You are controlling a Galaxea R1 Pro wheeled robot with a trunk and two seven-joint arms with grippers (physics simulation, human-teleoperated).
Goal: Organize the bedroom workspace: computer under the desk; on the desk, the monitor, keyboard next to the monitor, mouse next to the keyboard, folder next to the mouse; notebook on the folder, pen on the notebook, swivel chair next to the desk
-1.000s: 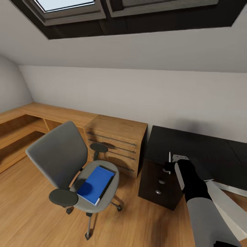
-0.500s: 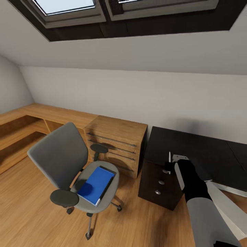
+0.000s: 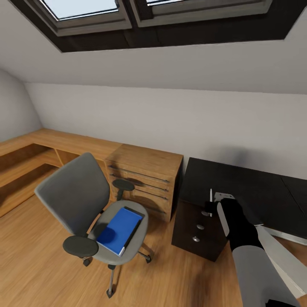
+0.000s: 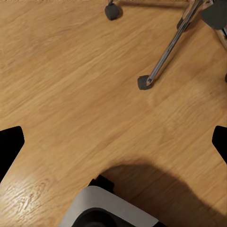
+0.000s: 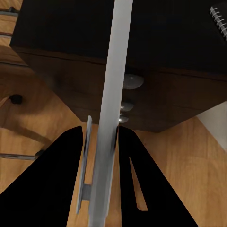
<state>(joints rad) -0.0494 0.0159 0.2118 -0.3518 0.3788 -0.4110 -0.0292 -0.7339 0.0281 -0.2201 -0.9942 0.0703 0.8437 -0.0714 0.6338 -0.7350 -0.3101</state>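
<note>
The grey swivel chair (image 3: 74, 192) stands on the wood floor left of the dark desk (image 3: 238, 179), facing towards it. The blue folder (image 3: 120, 230) lies flat on its seat. My right gripper (image 3: 213, 204) hangs over the desk's front left corner. It is shut (image 5: 100, 132) on a long, thin, pale grey slab (image 5: 113, 71) seen edge-on, which looks like the keyboard. A spiral-bound notebook's corner (image 5: 218, 21) lies on the desk top. My left gripper (image 4: 113, 142) is open and empty above the floor, close to a chair leg (image 4: 170, 49).
A dark drawer unit (image 3: 198, 230) with round knobs sits under the desk's left end. A wooden chest of drawers (image 3: 145, 175) stands between it and a low wooden bench (image 3: 25, 145) along the sloped wall. Skylights (image 3: 85, 10) are overhead.
The view has crept a few pixels sideways. The chair, folder and both arms hold their places.
</note>
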